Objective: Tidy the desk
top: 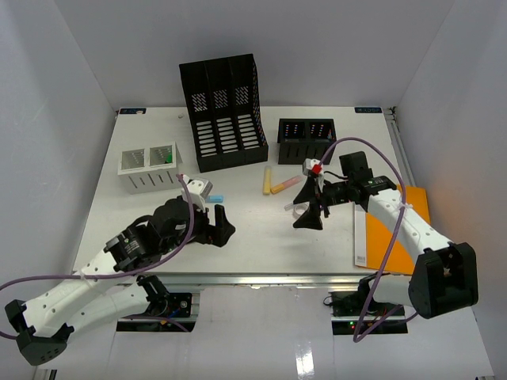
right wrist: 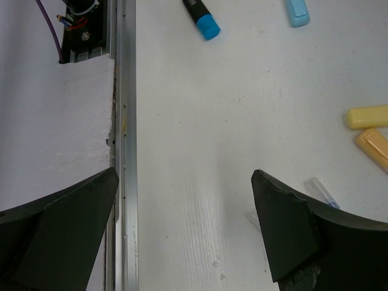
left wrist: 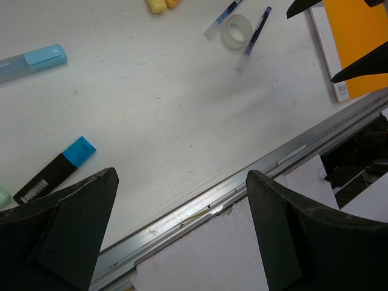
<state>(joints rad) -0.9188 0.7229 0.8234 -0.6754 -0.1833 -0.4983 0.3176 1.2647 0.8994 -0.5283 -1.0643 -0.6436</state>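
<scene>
Item under inspection: the desk [top: 253,237], a white tabletop with a silver rail [top: 261,277] along its near edge. It lies directly beneath both grippers.

Left gripper [left wrist: 182,176]: jaws spread wide, nothing between them. It sits over the near-left part of the desk. In its wrist view the rail crosses diagonally between the two fingers, so the gripper is above the front edge. A black highlighter with a blue cap [left wrist: 57,170] lies just beside its left finger, and a light blue marker [left wrist: 33,62] lies farther in.

Right gripper [right wrist: 185,176]: jaws likewise wide apart and empty. It is above the centre-right of the desk. Its wrist view shows bare tabletop between the fingers, with the rail just inside the left finger. Neither gripper's fingertips touch the surface.

Other contents noted:
- A tall black file holder [top: 226,111] stands at the back centre, with a small black organizer [top: 306,131] to its right.
- A white mesh organizer [top: 150,168] stands at back left.
- A yellow highlighter [top: 267,180] and an orange highlighter [top: 283,184] lie together mid-desk.
- A clear tape roll [left wrist: 236,31] lies between two pens [left wrist: 254,30].
- An orange notebook [top: 396,229] lies at the right edge, under the right arm.
</scene>
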